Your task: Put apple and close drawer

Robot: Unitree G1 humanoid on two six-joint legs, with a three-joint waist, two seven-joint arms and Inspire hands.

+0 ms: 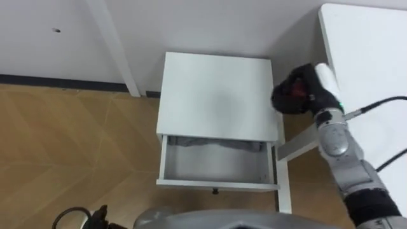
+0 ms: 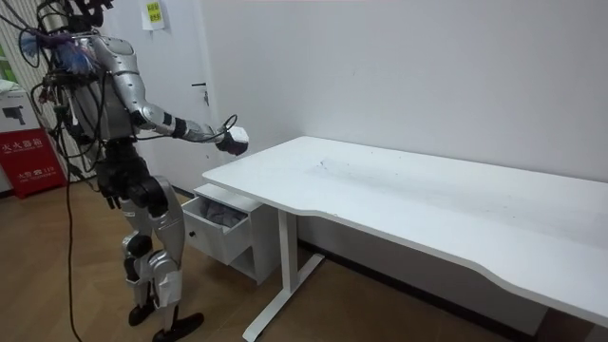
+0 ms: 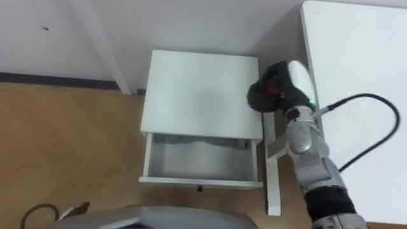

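Drawer: nearest the robot, the drawer (image 1: 216,168) stands pulled out of the cabinet's front and open from above; something grey and crumpled (image 1: 216,145) lies along its back, and I cannot tell what it is
Cabinet: the white cabinet (image 1: 219,95) has a bare top and stands against the wall, just beside the table
Right hand: the right hand (image 1: 313,97) hangs over the gap between the cabinet's right edge and the table, its dark fingers curled round the apple
Apple: the apple (image 1: 295,91) shows red between those fingers, above and to the right of the drawer, not yet in it
Table: the white table (image 1: 375,57) lies to the robot's right
Step in hand: by my judgement, carrying the apple to the drawer
Next move: calls for bringing the hand left, nearer the robot and down over the drawer's bare floor, letting go there, then pushing the front shut
Count: one apple, one drawer, one cabinet, one table
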